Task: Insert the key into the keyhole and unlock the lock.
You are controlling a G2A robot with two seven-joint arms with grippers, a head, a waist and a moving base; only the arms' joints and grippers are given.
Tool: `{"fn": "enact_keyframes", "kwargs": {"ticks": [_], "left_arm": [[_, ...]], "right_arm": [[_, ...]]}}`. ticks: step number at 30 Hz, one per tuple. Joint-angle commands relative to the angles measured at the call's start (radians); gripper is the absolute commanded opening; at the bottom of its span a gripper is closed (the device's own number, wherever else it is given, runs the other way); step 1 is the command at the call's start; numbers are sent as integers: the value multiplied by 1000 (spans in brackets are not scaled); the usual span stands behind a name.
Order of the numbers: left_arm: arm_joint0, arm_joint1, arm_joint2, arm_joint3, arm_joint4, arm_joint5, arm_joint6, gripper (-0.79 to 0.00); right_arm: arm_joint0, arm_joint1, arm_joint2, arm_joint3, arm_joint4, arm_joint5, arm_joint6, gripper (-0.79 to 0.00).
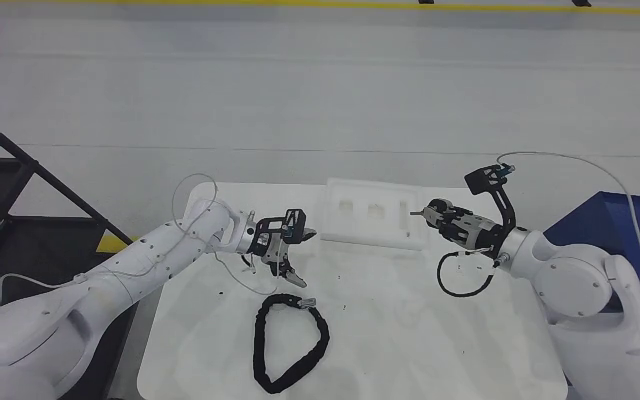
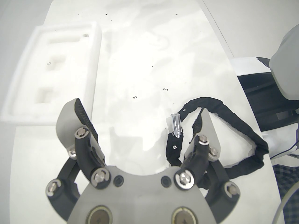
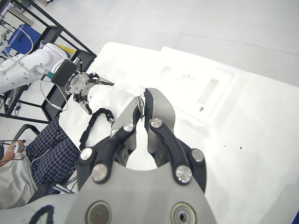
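A black fabric-covered chain lock (image 1: 290, 345) lies looped on the white table (image 1: 420, 320). Its silver cylinder end (image 2: 175, 125) points up between my left gripper's fingers, close to one finger (image 2: 205, 122). My left gripper (image 2: 142, 117) stands open just above that end of the lock, touching nothing; it is left of centre in the top view (image 1: 298, 256). My right gripper (image 3: 142, 97) is shut on a small metal key (image 3: 140, 107), held in the air over the table's far right part (image 1: 425, 213). The chain (image 3: 93, 122) lies well apart from the key.
A white foam tray (image 1: 375, 212) with rectangular recesses sits at the table's far edge between the two arms, also in the wrist views (image 2: 58, 71) (image 3: 198, 89). A black frame (image 3: 58, 47) stands beyond the table's left side. Bare tabletop stretches to the right of the chain.
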Motion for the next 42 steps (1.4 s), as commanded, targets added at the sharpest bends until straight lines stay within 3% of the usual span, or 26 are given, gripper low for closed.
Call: {"fn": "enact_keyframes", "kwargs": {"ticks": [1,13,15,19,30,42], "left_arm": [[0,0,0,0,0,0,0,0],[3,0,0,0,-1,5,-2,0],[28,0,0,-8,19,3,-59,0],[74,8,-1,-19,30,0,-59,0],[186,37,-23,-14,281,72,183,0],[215,-7,-23,68,409,78,261,0]], "right_arm": [[0,0,0,0,0,0,0,-785],[0,0,0,0,0,0,0,-785],[0,0,0,0,0,0,0,-785],[0,0,0,0,0,0,0,-785],[0,0,0,0,0,0,0,-785],[0,0,0,0,0,0,0,-785]]}}
